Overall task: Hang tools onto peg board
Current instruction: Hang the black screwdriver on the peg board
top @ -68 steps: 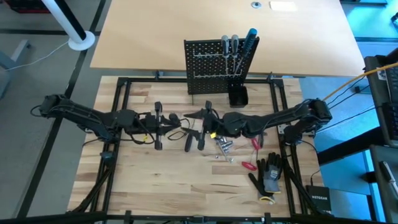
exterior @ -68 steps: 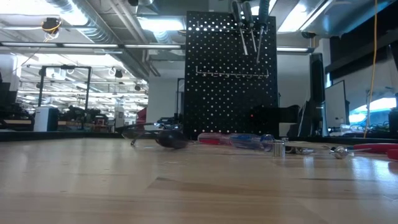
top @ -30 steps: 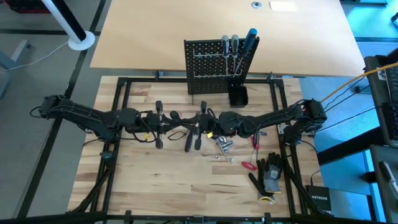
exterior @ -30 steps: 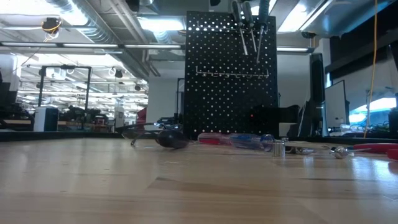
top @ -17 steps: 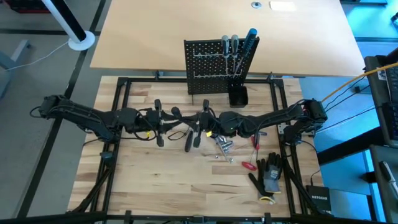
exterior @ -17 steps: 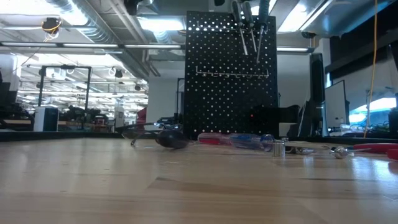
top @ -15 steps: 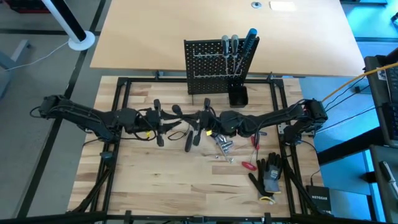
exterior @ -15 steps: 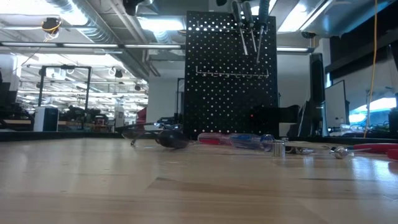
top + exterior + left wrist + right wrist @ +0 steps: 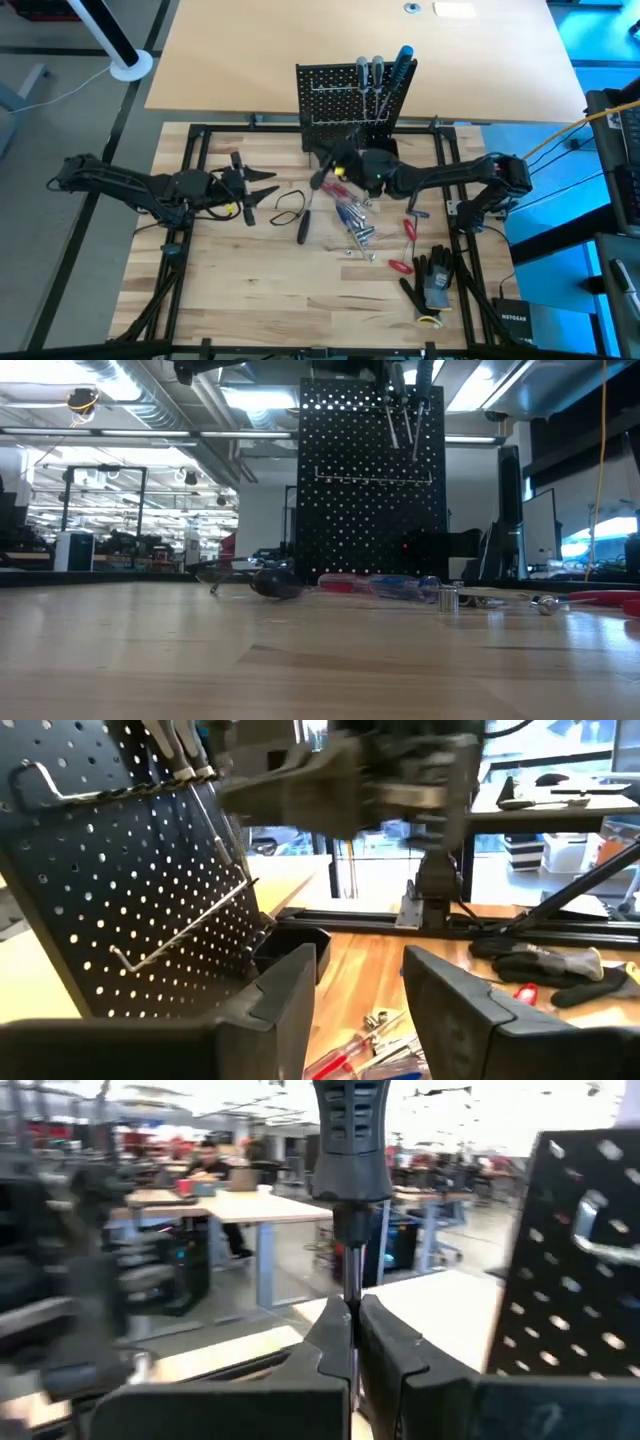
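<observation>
Screwdrivers point(image 9: 380, 72) upright on peg board point(image 9: 335, 105)

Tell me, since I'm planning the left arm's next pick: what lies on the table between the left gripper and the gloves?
In the high view, between the left gripper and the gloves lie a pair of black-framed glasses, a dark-handled screwdriver and scattered screwdrivers and bits.

black perforated upright peg board point(image 9: 338, 105) at the wooden table's point(image 9: 260, 290) far edge | small black cup point(image 9: 382, 155) at its foot, right side | three screwdrivers point(image 9: 377, 78) hang on its upper right | loose red- and blue-handled screwdrivers point(image 9: 350, 220) lie before it, mid-table | black gloves point(image 9: 433, 280) near right | left gripper point(image 9: 262, 186) left of centre | right gripper point(image 9: 335, 168) just before board, holding black-handled screwdriver point(image 9: 350, 1150)
</observation>
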